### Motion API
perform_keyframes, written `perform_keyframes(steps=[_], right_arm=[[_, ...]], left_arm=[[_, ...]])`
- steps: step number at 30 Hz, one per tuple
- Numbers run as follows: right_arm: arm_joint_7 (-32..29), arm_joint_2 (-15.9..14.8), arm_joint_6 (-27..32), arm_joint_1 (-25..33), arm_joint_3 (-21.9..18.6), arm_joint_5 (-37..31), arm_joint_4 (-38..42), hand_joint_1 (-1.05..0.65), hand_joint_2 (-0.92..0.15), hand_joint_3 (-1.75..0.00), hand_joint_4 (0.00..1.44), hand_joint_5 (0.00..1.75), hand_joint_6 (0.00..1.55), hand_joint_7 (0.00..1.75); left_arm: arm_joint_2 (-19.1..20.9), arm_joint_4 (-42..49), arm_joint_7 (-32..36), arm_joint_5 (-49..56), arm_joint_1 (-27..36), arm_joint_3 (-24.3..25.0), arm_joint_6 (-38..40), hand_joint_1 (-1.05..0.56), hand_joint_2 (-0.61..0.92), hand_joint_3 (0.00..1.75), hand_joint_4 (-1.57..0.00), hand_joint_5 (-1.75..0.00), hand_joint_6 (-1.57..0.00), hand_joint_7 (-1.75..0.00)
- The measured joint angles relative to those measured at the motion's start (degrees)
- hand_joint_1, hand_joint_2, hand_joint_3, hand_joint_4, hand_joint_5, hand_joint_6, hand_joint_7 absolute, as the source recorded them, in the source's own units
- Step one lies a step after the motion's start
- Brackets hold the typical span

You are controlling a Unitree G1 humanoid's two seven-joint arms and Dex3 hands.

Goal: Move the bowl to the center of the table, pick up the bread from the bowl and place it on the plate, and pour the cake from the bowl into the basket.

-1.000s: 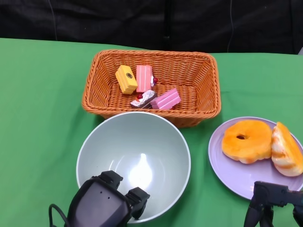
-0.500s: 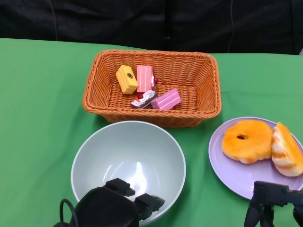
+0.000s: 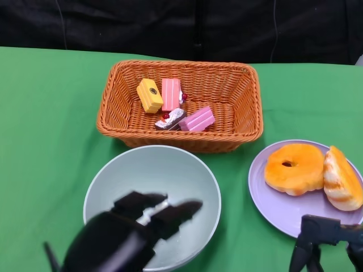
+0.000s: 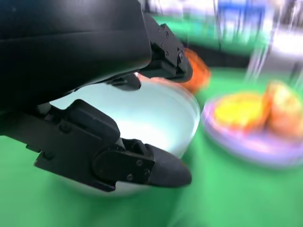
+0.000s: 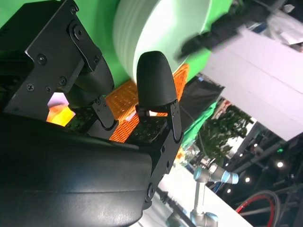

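Pale green bowl (image 3: 152,199) set down empty on the tabletop (image 3: 45,113), just in front of the basket (image 3: 180,103).
Since a second ago the left hand (image 3: 148,218) has let go of its near rim and lifted, fingers now spread and blurred above it. Cake pieces (image 3: 173,105) lie in the basket, bread (image 3: 312,170) on the plate (image 3: 283,198); the right hand (image 3: 326,246) hangs closed nearby. The task looks essentially finished.

Green table (image 3: 45,113) with basket (image 3: 244,107), bowl (image 3: 113,175), plate (image 3: 266,198)
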Motion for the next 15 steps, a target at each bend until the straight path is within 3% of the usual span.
perform_keyframes(steps=[2,5,6,8,12,15], right_arm=[[0.8,0.0,1.7,-0.4,0.7,1.0,-0.5,0.22,-0.2,-1.75,0.86,1.74,0.81,1.47],[1.3,0.0,3.1,-0.6,0.9,1.6,-1.2,0.23,-0.2,-1.75,0.86,1.74,0.81,1.47],[1.5,0.0,3.6,-0.6,1.1,1.8,-1.4,0.23,-0.2,-1.75,0.86,1.73,0.81,1.46],[2.2,0.0,5.3,-0.7,1.7,2.6,-2.8,0.22,-0.2,-1.75,0.85,1.73,0.8,1.46],[3.0,0.2,7.7,-1.3,2.7,4.2,-4.7,0.21,-0.19,-1.75,0.83,1.73,0.79,1.46],[3.1,0.2,8.8,-1.7,3.0,4.2,-5.0,0.19,-0.18,-1.75,0.82,1.73,0.79,1.46]], left_arm=[[-1.6,1.9,3.8,-4.0,1.2,1.1,-3.0,-0.39,0.92,0.25,-0.41,-0.98,-0.68,-0.19],[-2.3,3.5,5.5,-5.9,2.1,2.0,-5.3,-0.38,0.92,0.25,-0.41,-1.01,-0.69,-0.2],[-2.9,4.0,5.9,-8.0,2.3,2.1,-6.4,-0.28,0.9,0.3,-0.5,-1.23,-0.71,-0.49],[-5.2,5.6,7.4,-15.3,3.4,2.4,-9.9,-0.21,0.84,0.46,-0.56,-1.39,-0.62,-0.93],[-9.7,7.3,8.0,-24.5,5.1,2.2,-14.5,-0.18,0.71,0.79,-0.64,-1.5,-0.61,-1.26],[-11.9,8.1,8.0,-27.5,5.7,2.1,-15.9,-0.18,0.66,0.94,-0.66,-1.54,-0.62,-1.34]])
